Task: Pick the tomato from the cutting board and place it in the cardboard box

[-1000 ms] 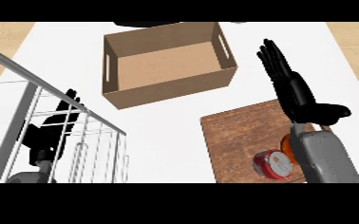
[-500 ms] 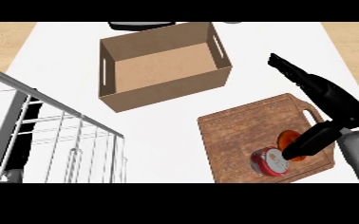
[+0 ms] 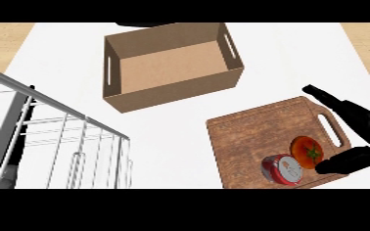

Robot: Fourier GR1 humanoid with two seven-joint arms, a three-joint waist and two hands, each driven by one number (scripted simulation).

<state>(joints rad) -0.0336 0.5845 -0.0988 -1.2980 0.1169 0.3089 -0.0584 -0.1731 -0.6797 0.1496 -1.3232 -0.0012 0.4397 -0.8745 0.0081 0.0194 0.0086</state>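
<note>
The orange-red tomato [image 3: 306, 151] with a green stem lies on the wooden cutting board [image 3: 245, 142] at the lower right, near the board's handle slot. My right hand [image 3: 344, 109] comes in from the right edge, open. Its fingers stretch over the board's handle above the tomato, and its thumb [image 3: 342, 162] lies just below and right of the tomato, so the tomato sits in the gap between them. I cannot tell whether the thumb touches it. The open cardboard box [image 3: 171, 66] stands at the upper middle, with nothing inside. My left hand shows partly, behind the rack at the left edge.
A red can [image 3: 283, 169] lies on the board right beside the tomato, on its lower left. A wire rack [image 3: 57, 142] fills the lower left. A dark object [image 3: 145, 24] peeks out behind the box at the top.
My right hand has come down from beside the box to the board's right end, and its thumb has closed in beside the tomato. My left hand, seen behind the rack earlier, has moved left and is now mostly hidden behind the rack's frame.
</note>
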